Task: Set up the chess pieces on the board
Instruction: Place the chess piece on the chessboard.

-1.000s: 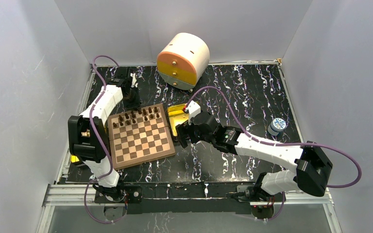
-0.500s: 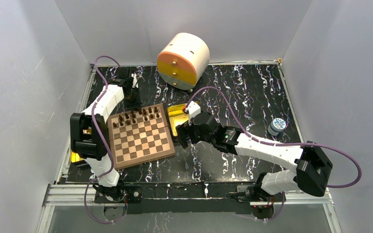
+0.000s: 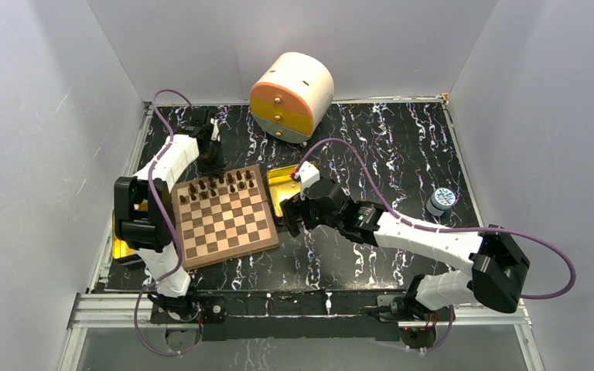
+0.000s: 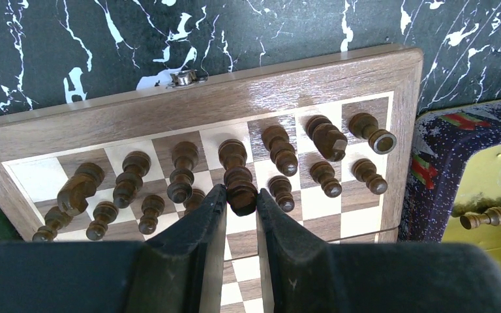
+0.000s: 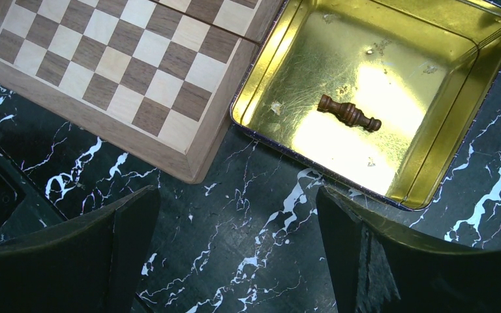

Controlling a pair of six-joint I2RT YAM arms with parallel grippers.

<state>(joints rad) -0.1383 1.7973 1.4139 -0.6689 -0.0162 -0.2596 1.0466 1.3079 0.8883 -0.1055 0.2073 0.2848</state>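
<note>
Walnut and pale squares marked the board (image 3: 224,220), lying on the black marbled table (image 3: 387,147). From above, the chess pieces (image 3: 218,185) filled only the board's two far rows, probably so one side was finished first. The left claw (image 3: 210,158) hung over the board's far edge. The right claw (image 3: 288,220) waited off the board's right edge, beside the gold tin (image 3: 272,179) that touched that edge. A cream and orange drawer unit (image 3: 291,94) stood well behind the board, and a small blue-capped bottle (image 3: 441,199) far to its right; neither looked like a hindrance.

The left wrist camera showed its claw narrowed onto a held piece (image 4: 240,190) in the row nearest the board's far edge, upright over its square. Neighbours stood close on both sides and just in front, so the fingers had little room to spread. The far-row corner square farthest from the tin was bare.

The right wrist camera showed its claw spread wide and holding nothing, above bare table at the board's near corner on the tin side. A lone piece (image 5: 349,113) lay flat inside the tin, likely meant for that bare corner. The tin's raised wall and the piece's flat pose would make that pick awkward.
</note>
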